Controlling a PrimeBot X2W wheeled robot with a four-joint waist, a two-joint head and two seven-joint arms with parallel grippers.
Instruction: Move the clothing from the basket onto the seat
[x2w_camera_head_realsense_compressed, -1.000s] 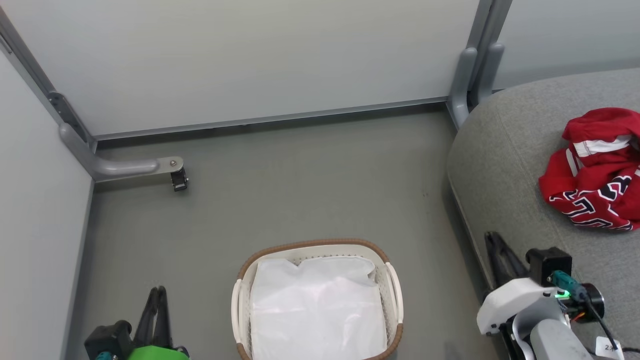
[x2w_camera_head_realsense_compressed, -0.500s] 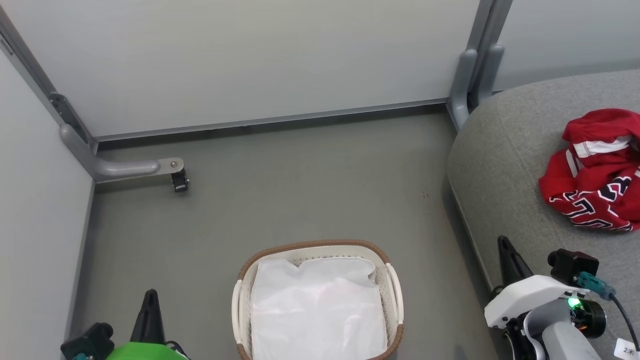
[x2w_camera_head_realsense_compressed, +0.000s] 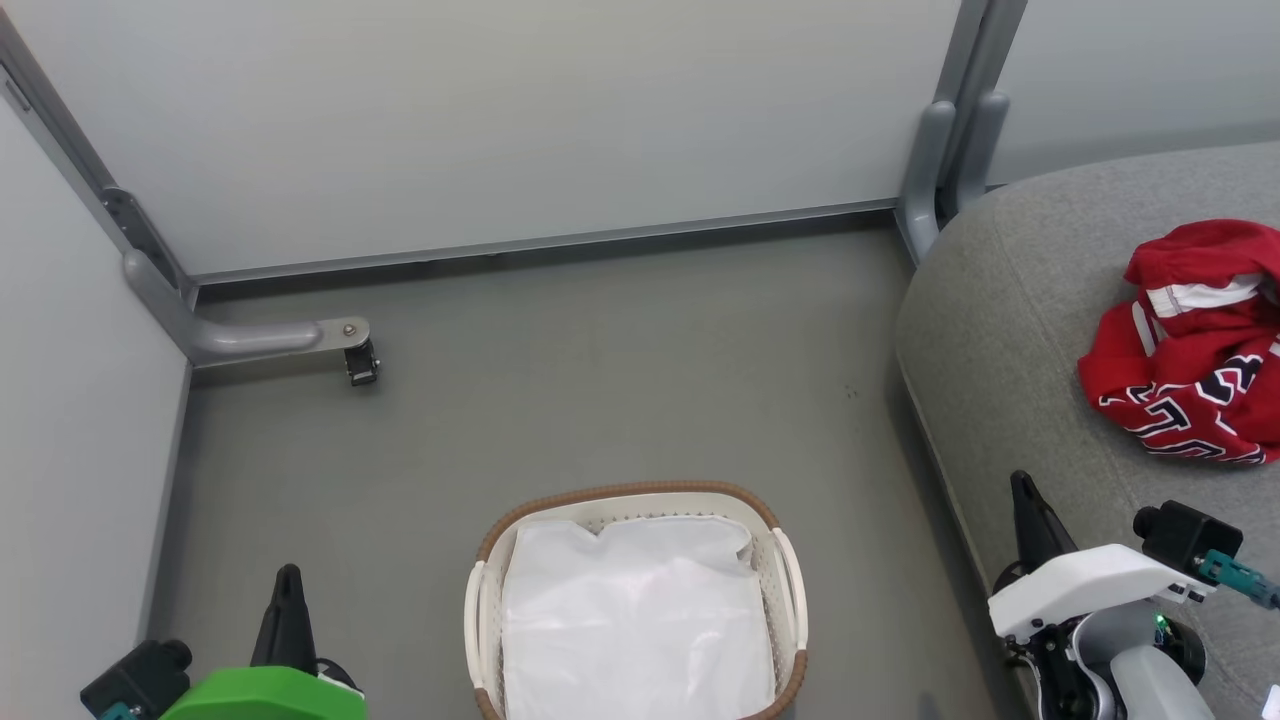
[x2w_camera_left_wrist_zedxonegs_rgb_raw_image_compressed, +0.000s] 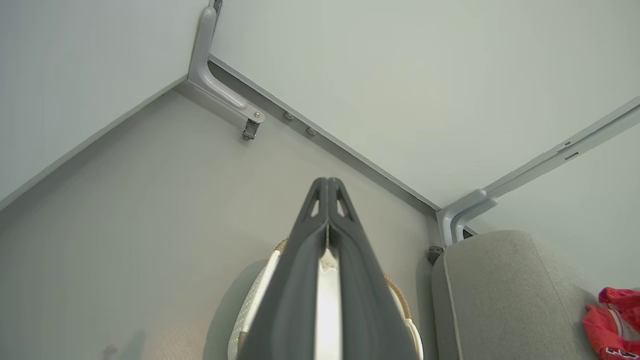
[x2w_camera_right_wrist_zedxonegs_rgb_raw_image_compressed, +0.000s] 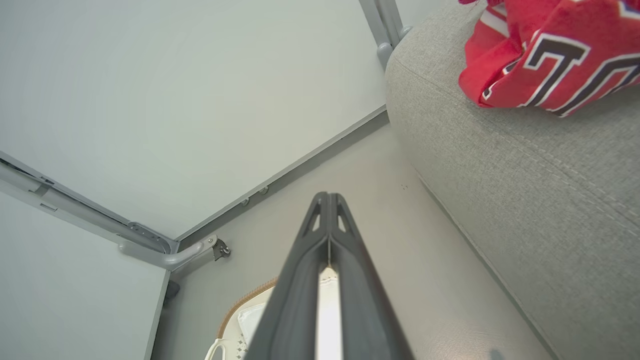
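Pale partition panels (x2w_camera_head_realsense_compressed: 500, 120) close off the far side and the left of the space, and a grey floor (x2w_camera_head_realsense_compressed: 600, 380) spreads out below them. At the right the big grey fabric seat (x2w_camera_head_realsense_compressed: 1010, 330) comes in with a rounded corner, its edge standing close to a grey upright post (x2w_camera_head_realsense_compressed: 925, 170) between two panels. The oval white perforated basket (x2w_camera_head_realsense_compressed: 620, 492) with its brown woven rim stands on the floor at the bottom centre, apart from the seat. A flat white sheet (x2w_camera_head_realsense_compressed: 635, 620) covers its inside, and no red cloth shows in it. The clothing (x2w_camera_head_realsense_compressed: 1190, 350) lies in a crumpled red heap on top of the seat, near the right edge of the head view and well apart from the basket. In it, the jersey (x2w_camera_head_realsense_compressed: 1195, 405) with dark white-edged letters is at the front, with a plainer red fold edged in white above it. The right end effector (x2w_camera_head_realsense_compressed: 1022, 485) hangs in front of the seat's front edge, to the right of the basket, clenched with its two dark fingers pressed together and grasping nothing. The left end effector (x2w_camera_head_realsense_compressed: 288, 575) hangs over the floor to the left of the basket, likewise clenched and empty. Both wrist views confirm the fingers meeting at the tips. A grey bracket (x2w_camera_head_realsense_compressed: 250, 338) juts from the left corner post and ends in a small dark caster (x2w_camera_head_realsense_compressed: 360, 364) on the floor.
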